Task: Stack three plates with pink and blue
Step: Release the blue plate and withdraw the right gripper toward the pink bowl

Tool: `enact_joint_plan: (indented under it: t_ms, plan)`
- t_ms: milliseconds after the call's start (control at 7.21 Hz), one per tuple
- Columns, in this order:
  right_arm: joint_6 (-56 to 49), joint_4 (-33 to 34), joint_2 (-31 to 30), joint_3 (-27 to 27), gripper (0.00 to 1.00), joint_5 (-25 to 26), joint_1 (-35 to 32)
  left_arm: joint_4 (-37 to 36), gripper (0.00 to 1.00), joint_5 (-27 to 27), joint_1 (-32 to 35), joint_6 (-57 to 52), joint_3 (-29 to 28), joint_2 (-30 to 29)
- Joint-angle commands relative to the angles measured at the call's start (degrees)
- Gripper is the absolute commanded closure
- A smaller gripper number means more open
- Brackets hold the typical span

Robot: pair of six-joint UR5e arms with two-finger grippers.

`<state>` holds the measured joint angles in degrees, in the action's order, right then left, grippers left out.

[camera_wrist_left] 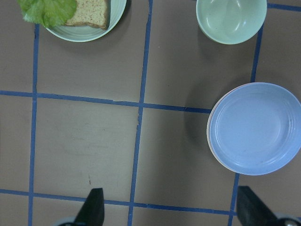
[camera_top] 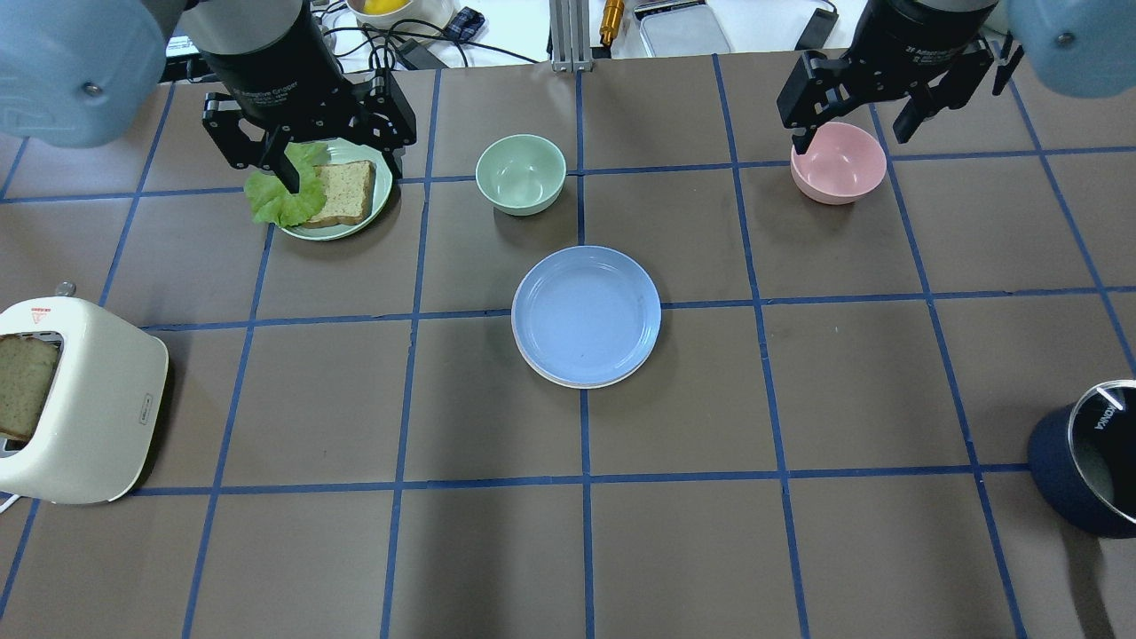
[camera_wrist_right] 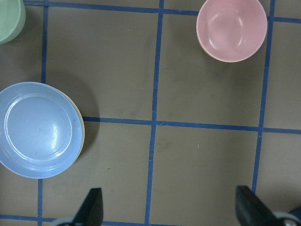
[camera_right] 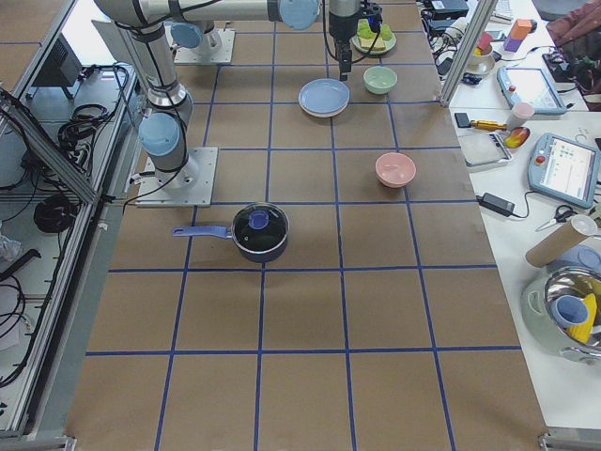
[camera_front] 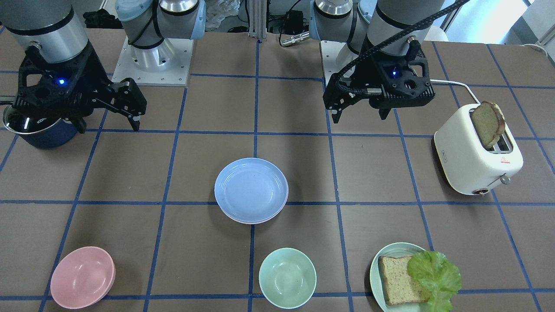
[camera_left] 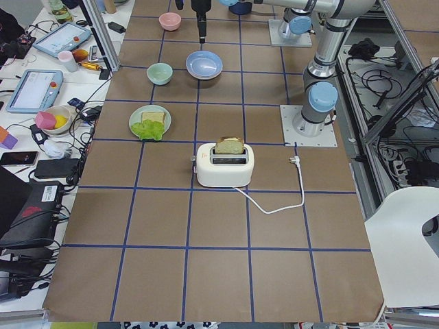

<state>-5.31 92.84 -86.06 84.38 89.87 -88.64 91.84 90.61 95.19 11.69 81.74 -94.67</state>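
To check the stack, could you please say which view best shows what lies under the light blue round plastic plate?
The right wrist view: the light blue plate is close, with a cream rim showing beside it. The left wrist, front and overhead views show a thin pale edge; the side views are too small.

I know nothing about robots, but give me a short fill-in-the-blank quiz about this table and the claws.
1. The top plate of the stack in the table's middle is ____.
2. The bread slice stands in the toaster, on the ____ claw's side of the table.
3. The left claw and the right claw are both open and hold ____.
4. The pink bowl sits nearest the ____ claw.
Missing words: blue; left; nothing; right.
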Motion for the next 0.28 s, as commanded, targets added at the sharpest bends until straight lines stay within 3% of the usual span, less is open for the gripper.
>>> enact_joint_plan:
  t_ms: [0, 139]
  plan:
    - [0.3, 0.2, -0.1, 0.8, 0.00, 0.6, 0.2, 0.0, 0.00, 0.1, 0.0, 0.0, 0.0, 0.0]
    - [0.4, 0.3, -0.1, 0.8, 0.00, 0.6, 0.2, 0.0, 0.00, 0.0, 0.0, 0.0, 0.0, 0.0]
